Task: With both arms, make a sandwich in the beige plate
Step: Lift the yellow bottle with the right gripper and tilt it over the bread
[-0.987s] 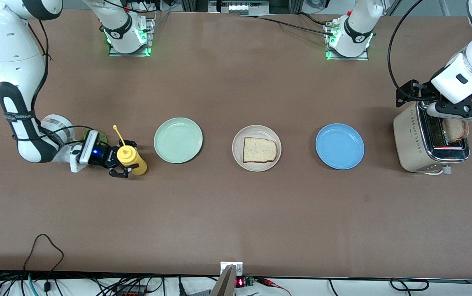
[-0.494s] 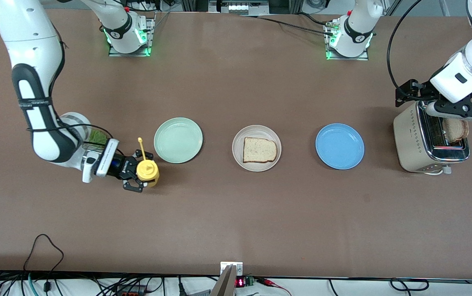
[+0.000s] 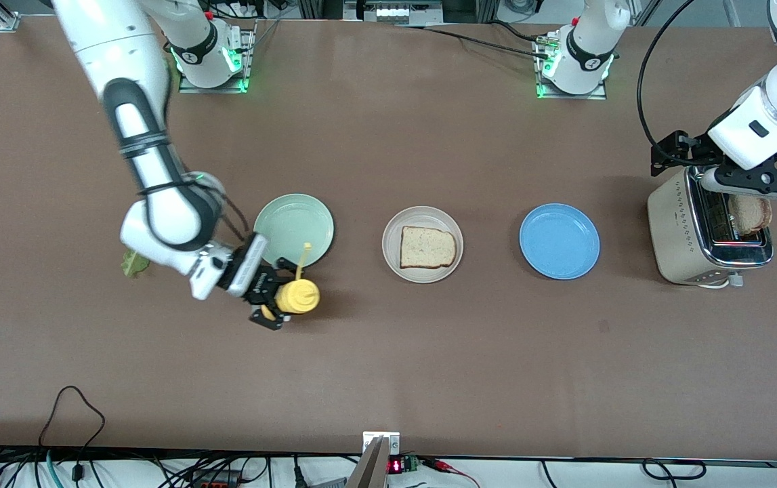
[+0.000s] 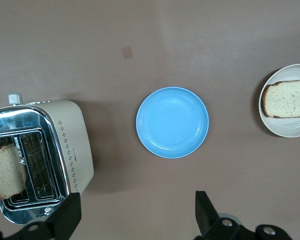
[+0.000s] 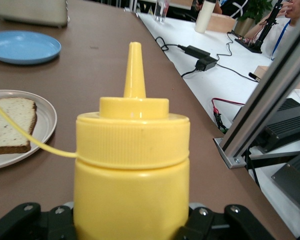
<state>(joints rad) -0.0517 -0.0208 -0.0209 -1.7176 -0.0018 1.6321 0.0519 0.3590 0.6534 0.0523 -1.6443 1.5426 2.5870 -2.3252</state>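
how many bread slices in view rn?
2. One slice lies on the beige plate mid-table; one toasted slice stands in the toaster at the left arm's end, under the left gripper. Its second slot looks empty.

Glossy yellow plastic bottle, shiny chromed metal toaster, matt brown table

Three plates, two bread slices, one toaster, one yellow bottle.
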